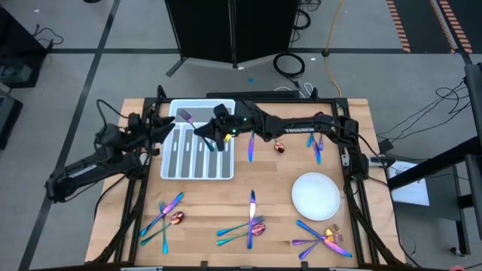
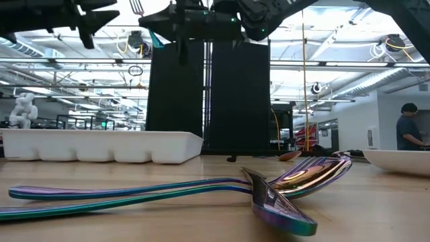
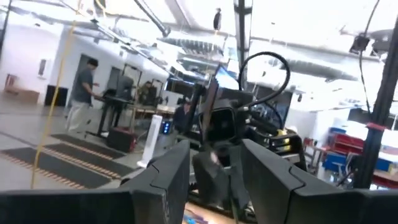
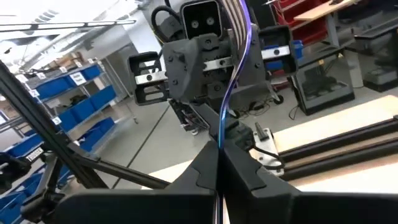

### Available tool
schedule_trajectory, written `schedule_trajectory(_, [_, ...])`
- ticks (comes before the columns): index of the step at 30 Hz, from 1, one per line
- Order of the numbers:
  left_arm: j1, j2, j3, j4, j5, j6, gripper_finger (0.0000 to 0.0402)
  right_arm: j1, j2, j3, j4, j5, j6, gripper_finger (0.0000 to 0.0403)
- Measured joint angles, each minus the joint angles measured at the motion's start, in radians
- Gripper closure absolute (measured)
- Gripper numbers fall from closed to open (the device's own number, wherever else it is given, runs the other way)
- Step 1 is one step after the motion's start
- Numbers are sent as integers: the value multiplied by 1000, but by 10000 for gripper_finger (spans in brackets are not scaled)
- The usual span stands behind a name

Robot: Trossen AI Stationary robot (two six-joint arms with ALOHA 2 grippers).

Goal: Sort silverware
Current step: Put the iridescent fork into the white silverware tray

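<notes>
— While I'm looking down on the desk, I'm seeing the right gripper hanging above the white tray, which is sitting toward the far left corner.

— What is it carrying?

— Its fingers are pressing together on the handle of a rainbow fork. From the right wrist camera the slim handle is rising straight out of the closed fingertips and pointing at the other arm.

— And the left gripper?

— I'm watching the left gripper hovering over the tray's far left corner, facing the right one, with its fingers standing apart. The fork's tines are reaching close to it, but I cannot tell whether they are touching.

— Where is the remaining silverware lying?

— Three loose bunches are lying along the near edge: one toward the near left corner, one in the middle, one at the near right corner. A knife and a spoon are resting just right of the tray, and two more pieces are lying nearer the right edge. The round plate is sitting between those and the near right bunch.
</notes>
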Motion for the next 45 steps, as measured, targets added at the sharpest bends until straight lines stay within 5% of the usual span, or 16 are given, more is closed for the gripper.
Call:
schedule_trajectory(20, [-1,323,4,364,13,1,261,19,1,0,-62,45,-41,403])
schedule_trajectory(24, [-1,347,8,365,11,1,295,19,2,0,-59,48,-47,403])
schedule_trajectory(29, [-1,363,8,368,8,5,385,18,2,0,-56,51,-51,403])
schedule_trajectory(32, [-1,366,8,371,1,9,394,18,2,1,-54,49,-56,401])
schedule_trajectory(39, [-1,366,11,369,2,1,399,16,2,2,-66,23,-70,373])
schedule_trajectory(45, [-1,379,83,275,48,21,400,2,2,2,-70,-39,-73,303])
